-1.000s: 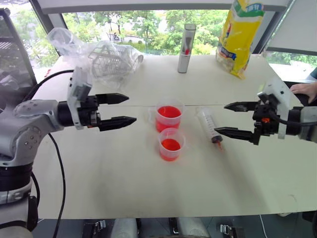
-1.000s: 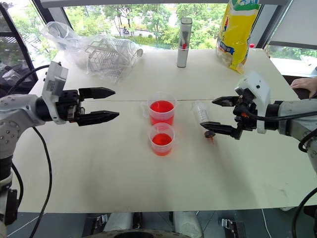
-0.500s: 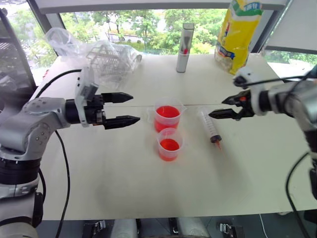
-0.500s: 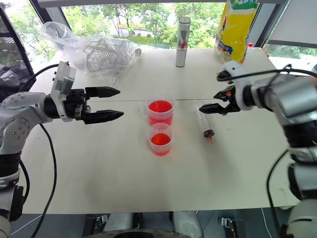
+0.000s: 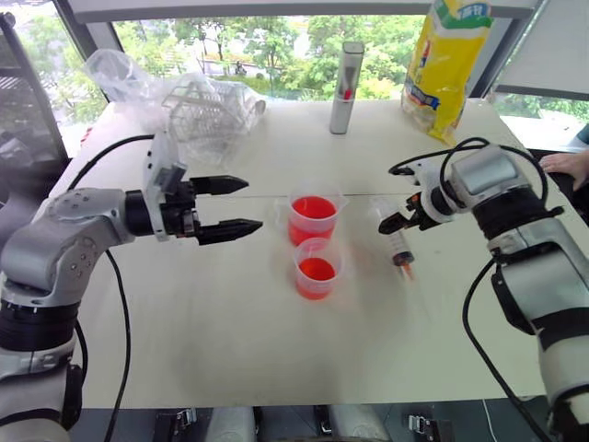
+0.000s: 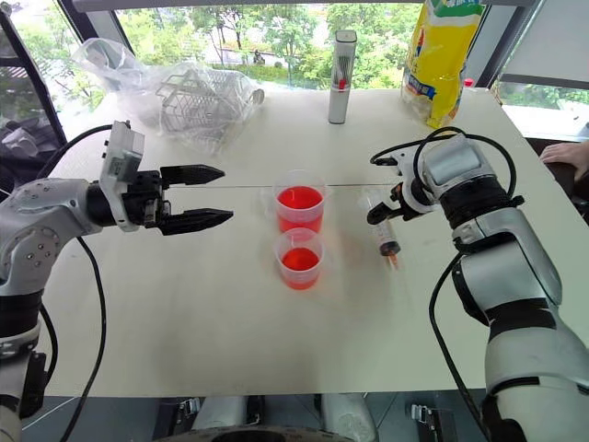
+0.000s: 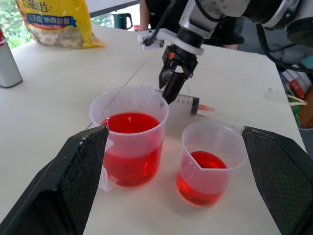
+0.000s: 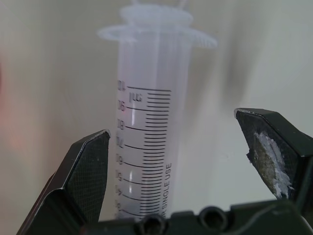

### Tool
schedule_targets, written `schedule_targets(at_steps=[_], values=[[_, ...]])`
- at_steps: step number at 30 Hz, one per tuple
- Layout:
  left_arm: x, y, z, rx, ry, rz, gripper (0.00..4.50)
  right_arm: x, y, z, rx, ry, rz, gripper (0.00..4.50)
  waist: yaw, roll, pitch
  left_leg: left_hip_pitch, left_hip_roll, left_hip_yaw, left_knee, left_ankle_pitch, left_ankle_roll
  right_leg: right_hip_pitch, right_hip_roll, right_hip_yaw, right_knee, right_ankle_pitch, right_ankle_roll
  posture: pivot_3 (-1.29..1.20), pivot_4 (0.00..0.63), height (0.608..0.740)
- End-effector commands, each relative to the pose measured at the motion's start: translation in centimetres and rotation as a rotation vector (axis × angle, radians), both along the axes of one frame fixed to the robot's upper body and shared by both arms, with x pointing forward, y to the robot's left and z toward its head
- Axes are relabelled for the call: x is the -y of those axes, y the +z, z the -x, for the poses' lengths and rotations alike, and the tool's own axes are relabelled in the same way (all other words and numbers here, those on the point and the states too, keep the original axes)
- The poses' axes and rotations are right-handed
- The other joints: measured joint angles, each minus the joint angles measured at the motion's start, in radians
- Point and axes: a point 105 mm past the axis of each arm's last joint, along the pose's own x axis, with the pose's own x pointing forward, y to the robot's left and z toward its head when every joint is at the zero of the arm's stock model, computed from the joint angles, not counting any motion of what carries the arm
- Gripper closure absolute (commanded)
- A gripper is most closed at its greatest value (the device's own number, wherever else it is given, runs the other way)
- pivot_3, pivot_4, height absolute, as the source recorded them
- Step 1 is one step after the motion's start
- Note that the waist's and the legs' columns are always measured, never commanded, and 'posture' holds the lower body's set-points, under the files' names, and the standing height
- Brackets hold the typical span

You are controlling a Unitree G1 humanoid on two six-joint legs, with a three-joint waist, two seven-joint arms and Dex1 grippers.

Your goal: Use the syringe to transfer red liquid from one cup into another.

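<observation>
1. Large clear plastic syringe [image 8: 146, 137] with printed markings lies flat on the white table [image 5: 230, 341], just right of the two cups, orange tip toward the robot.
2. Right gripper [image 6: 379, 212] points steeply down over the syringe barrel, black fingers spread wide either side, nothing gripped.
3. Left gripper [image 5: 225, 208] hovers level, left of the cups, jaws wide, empty.
4. Wide clear measuring cup [image 5: 314, 219] and narrower clear cup [image 5: 317, 268] both hold red liquid [image 7: 129, 122].
</observation>
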Motion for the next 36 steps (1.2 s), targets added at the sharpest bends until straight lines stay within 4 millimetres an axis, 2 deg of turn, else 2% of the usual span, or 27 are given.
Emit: schedule_targets(at_steps=[1, 3, 4, 6, 8, 9, 10, 15, 17, 20, 22, 25, 29, 32, 36], values=[[-0.2, 1.2, 0.6, 0.059, 0.003, 0.007, 0.0, -0.3, 0.4, -0.6, 0.026, 0.015, 0.035, 0.03, -0.001, 0.0, 0.0, 0.0, 0.0, 0.0, 0.0, 0.0, 0.0, 0.0, 0.0, 0.0, 0.0, 0.0, 0.0, 0.0, 0.15, 0.74], [-0.3, 1.2, 0.6, 0.059, 0.006, 0.007, 0.0, -0.4, 0.1, -0.6, 0.019, 0.018, 0.041, 0.03, 0.0, 0.0, 0.0, 0.0, 0.0, 0.0, 0.0, 0.0, 0.0, 0.0, 0.0, 0.0, 0.0, 0.0, 0.0, 0.0, 0.15, 0.74], [-0.3, 1.2, 0.6, 0.059, 0.009, 0.005, 0.0, -0.5, 0.0, -0.6, 0.015, 0.023, 0.043, 0.58, 0.0, 0.0, 0.0, 0.0, 0.0, 0.0, 0.0, 0.0, 0.0, 0.0, 0.0, 0.0, 0.0, 0.0, 0.0, 0.0, 0.15, 0.74], [-0.3, 1.1, 0.6, 0.059, 0.012, 0.004, 0.0, -0.6, -0.2, -0.5, 0.008, 0.029, 0.044, 1.39, 0.001, 0.0, 0.0, 0.0, 0.0, 0.0, 0.0, 0.0, 0.0, 0.0, 0.0, 0.0, 0.0, 0.0, 0.0, 0.0, 0.15, 0.74], [-0.3, 1.1, 0.6, 0.058, 0.014, 0.006, 0.0, -0.8, -0.3, -0.4, 0.003, 0.032, 0.043, 2.49, 0.001, 0.0, 0.0, 0.0, 0.0, 0.0, 0.0, 0.0, 0.0, 0.001, 0.0, 0.0, 0.0, 0.0, 0.0, 0.0, 0.15, 0.74], [-0.2, 1.1, 0.5, 0.058, 0.015, 0.007, 0.0, -0.8, -0.3, -0.4, 0.001, 0.032, 0.043, 2.93, 0.001, 0.0, 0.0, 0.0, 0.0, 0.0, 0.0, 0.0, 0.0, 0.001, 0.0, 0.0, 0.0, 0.0, 0.0, 0.0, 0.15, 0.74], [-0.2, 1.1, 0.5, 0.059, 0.015, 0.008, 0.0, -0.8, -0.4, -0.3, 0.001, 0.033, 0.043, 3.1, 0.001, 0.0, 0.0, 0.001, 0.0, 0.0, 0.0, 0.0, 0.0, 0.001, 0.0, 0.0, 0.0, 0.0, 0.0, 0.0, 0.15, 0.74], [-0.1, 1.1, 0.4, 0.059, 0.015, 0.008, 0.0, -0.4, 0.6, -0.4, 0.045, 0.03, 0.012, 3.11, 0.001, 0.0, 0.0, 0.001, 0.0, -0.001, 0.0, 0.0, 0.0, 0.001, 0.0, 0.0, 0.0, 0.0, 0.0, 0.0, 0.15, 0.74], [-0.3, 1.4, 0.3, 0.065, 0.022, 0.011, 0.0, 0.2, 2.7, -0.6, 0.113, 0.008, -0.017, 3.11, 0.002, 0.001, 0.0, 0.001, 0.0, 0.0, 0.0, 0.0, 0.0, 0.001, 0.0, 0.0, 0.0, 0.0, 0.0, 0.0, 0.15, 0.74], [-0.7, 2.3, -0.2, 0.076, 0.041, 0.035, 0.0, -0.3, 9.2, -1.1, 0.435, 0.081, -0.137, 3.11, 0.005, 0.001, 0.0, -0.001, 0.0, -0.001, 0.0, 0.0, 0.0, 0.0, -0.001, -0.001, 0.0, 0.0, 0.0, 0.0, 0.15, 0.74], [-0.8, 2.8, -0.5, 0.086, 0.043, 0.04, 0.0, -0.7, 12.4, -1.0, 0.64, 0.12, -0.184, 3.11, 0.004, 0.001, 0.0, -0.001, 0.0, -0.001, 0.0, 0.0, 0.0, 0.0, -0.001, -0.001, 0.0, 0.0, 0.0, 0.0, 0.15, 0.74], [-0.8, 3.7, -1.2, 0.1, 0.037, 0.059, 0.0, -2.0, 15.3, -0.2, 0.859, 0.183, -0.239, 3.11, 0.0, 0.0, 0.0, 0.001, 0.0, -0.002, -0.001, 0.0, 0.0, 0.001, 0.001, -0.001, 0.0, 0.0, 0.0, 0.0, 0.15, 0.74], [-0.6, 4.8, -2.2, 0.12, 0.021, 0.073, 0.0, -5.0, 19.8, 2.1, 1.169, 0.32, -0.463, 3.11, -0.001, 0.0, 0.0, 0.003, 0.001, -0.001, -0.001, 0.0, 0.0, 0.003, 0.002, 0.0, 0.001, 0.0, 0.0, 0.0, 0.15, 0.74], [-0.4, 5.6, -3.0, 0.142, 0.006, 0.081, 0.0, -7.3, 20.8, 3.8, 1.253, 0.409, -0.616, 3.11, 0.001, 0.001, 0.0, 0.002, 0.001, -0.001, -0.001, 0.0, 0.0, 0.001, 0.003, 0.0, 0.002, 0.0, 0.0, 0.0, 0.15, 0.74], [0.0, 6.7, -3.7, 0.175, -0.021, 0.077, 0.0, -9.4, 19.3, 4.2, 1.34, 0.494, -0.644, 3.11, 0.003, -0.001, -0.001, 0.002, 0.001, -0.002, 0.0, 0.0, 0.0, 0.002, 0.003, -0.001, 0.0, 0.0, 0.0, 0.0, 0.15, 0.74]])
